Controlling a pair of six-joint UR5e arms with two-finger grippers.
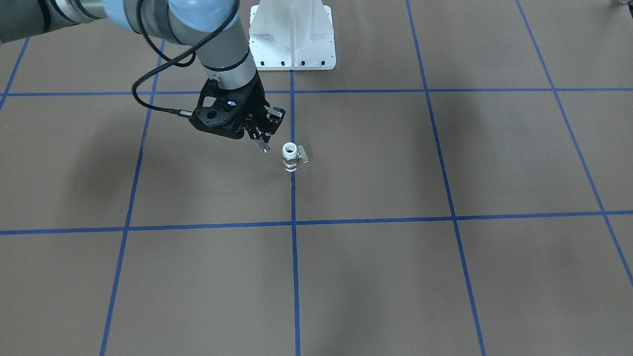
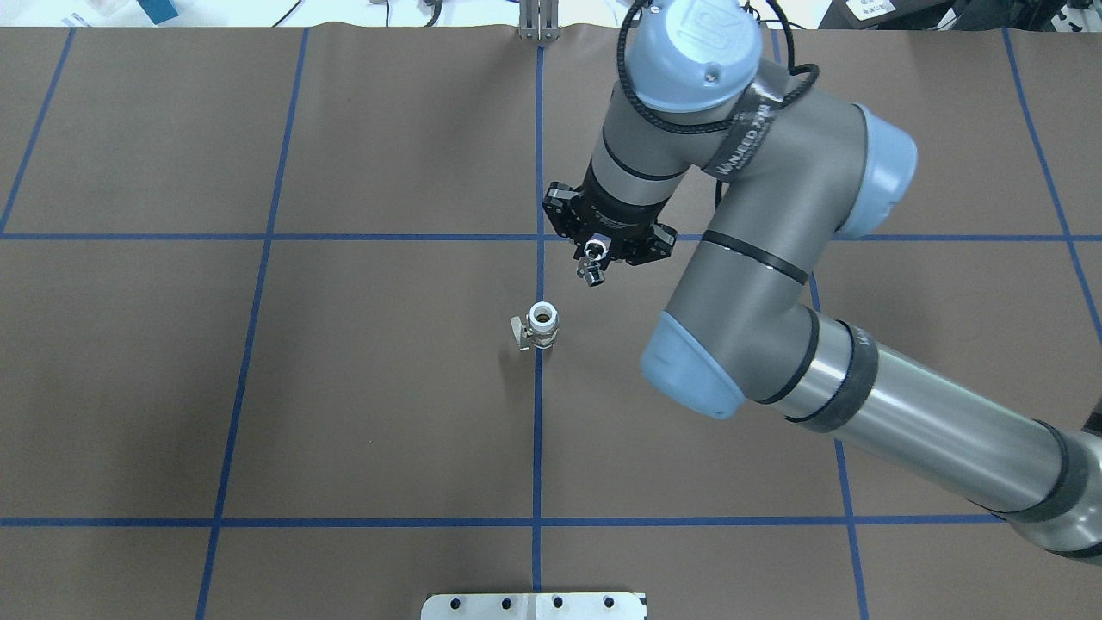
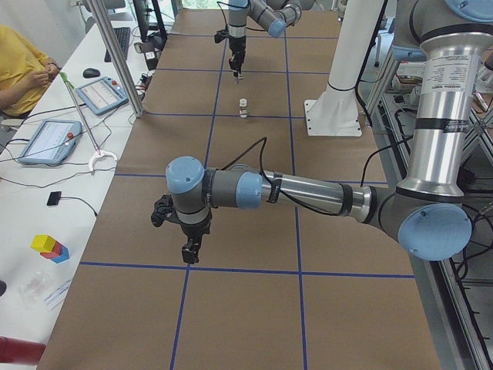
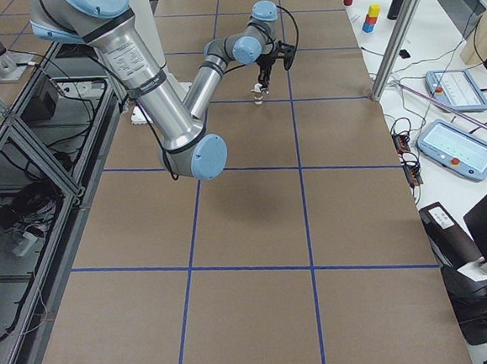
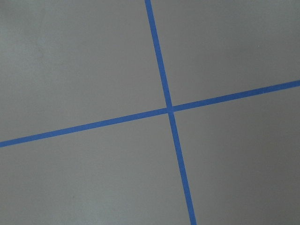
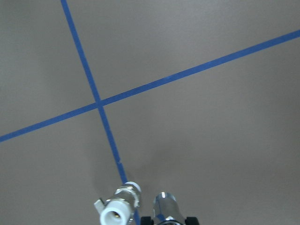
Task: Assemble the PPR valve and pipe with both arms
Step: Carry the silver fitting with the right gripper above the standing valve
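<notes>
The PPR valve (image 1: 290, 157) stands upright on the brown table, on a blue tape line, with its white open end up and its grey lever to the side. It also shows in the overhead view (image 2: 539, 325) and in the right wrist view (image 6: 117, 212). My right gripper (image 2: 592, 255) is shut on the pipe (image 2: 591, 269), a small silver fitting, and holds it above the table just beside the valve, apart from it. The pipe also shows in the front view (image 1: 263, 145) and in the right wrist view (image 6: 164, 208). My left gripper (image 3: 189, 250) hangs over bare table far from both; I cannot tell whether it is open.
The white pedestal (image 1: 292, 37) stands at the robot's side of the table, behind the valve. Blue tape lines (image 5: 168, 110) grid the brown surface. A side bench with tablets (image 3: 100, 94) and a seated person (image 3: 23, 65) lies beyond the table's far edge.
</notes>
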